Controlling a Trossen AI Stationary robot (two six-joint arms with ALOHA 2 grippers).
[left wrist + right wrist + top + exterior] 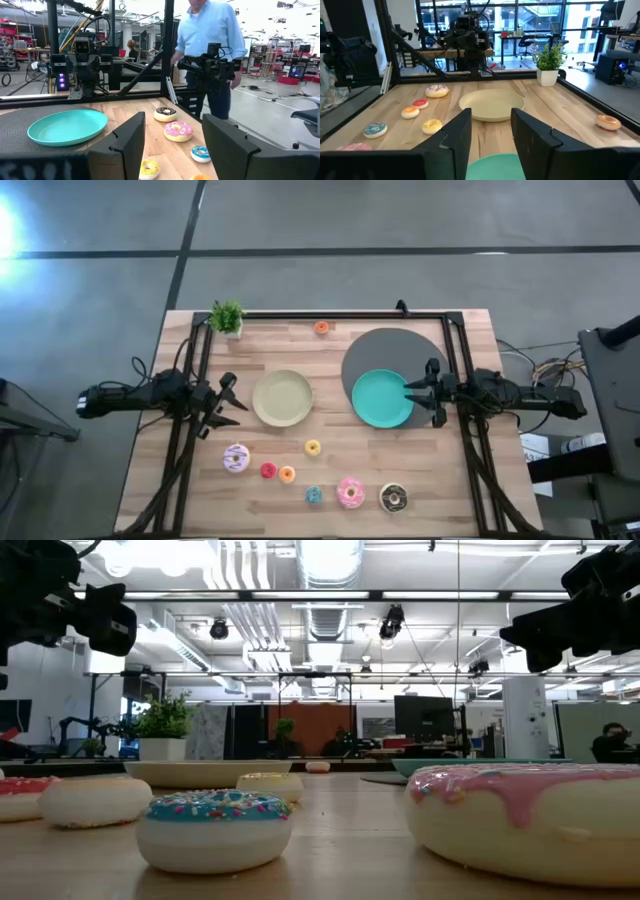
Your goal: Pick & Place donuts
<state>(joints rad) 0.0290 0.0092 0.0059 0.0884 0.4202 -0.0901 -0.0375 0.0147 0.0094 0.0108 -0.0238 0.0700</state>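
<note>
Your left gripper hung above the table's left side beside the cream plate, fingers partly open and holding nothing. Your right gripper sat over the edge of the teal plate, which lay on the grey mat; its fingers stood parted and empty too. The donuts stayed on the wood near the front edge: white-lilac donut, red donut, orange donut, yellow donut, blue donut, pink donut and chocolate donut. One more orange donut lay alone at the far edge (near the potted plant). A person in a blue shirt stood beyond the table.
</note>
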